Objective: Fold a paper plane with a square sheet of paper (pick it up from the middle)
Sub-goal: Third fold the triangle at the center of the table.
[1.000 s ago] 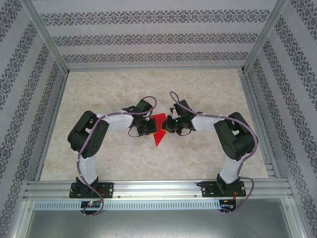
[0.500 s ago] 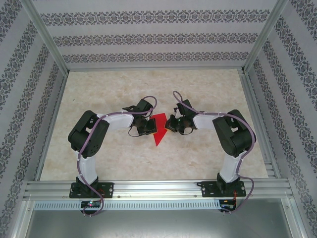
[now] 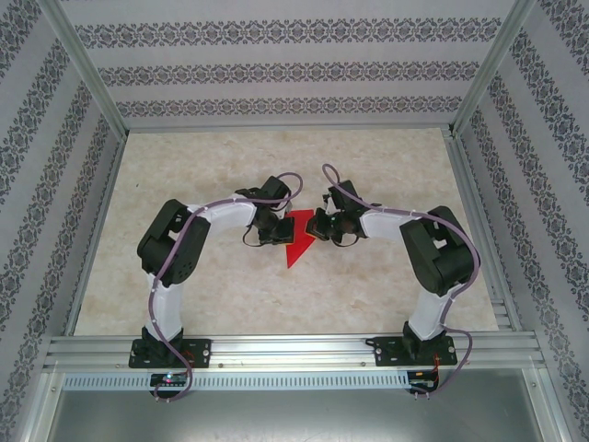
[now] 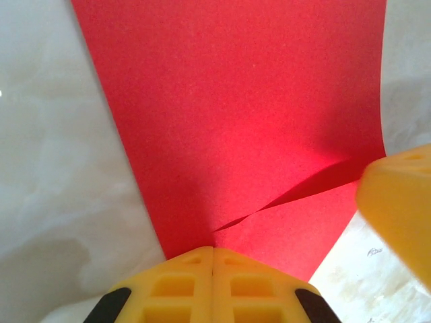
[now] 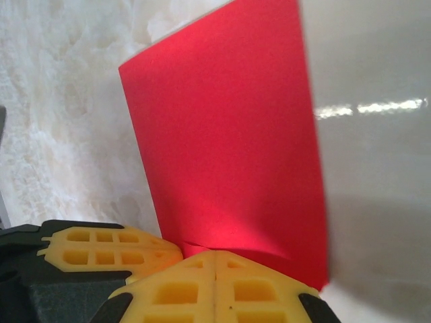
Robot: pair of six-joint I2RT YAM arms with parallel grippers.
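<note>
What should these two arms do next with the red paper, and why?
Probably draw them closer to deepen the fold: the left gripper and right gripper are both shut on opposite sides of the red paper, and its crease looks shallow.

Robot test cell, lab-type rig. Aluminium profile frame (image 3: 294, 350) boxes in a marble-look tabletop (image 3: 368, 157), with patterned wallpaper panels (image 3: 294, 69) left, right and far. Left arm (image 3: 167, 299) and right arm (image 3: 425, 308) stand bolted at the near edge.
</note>
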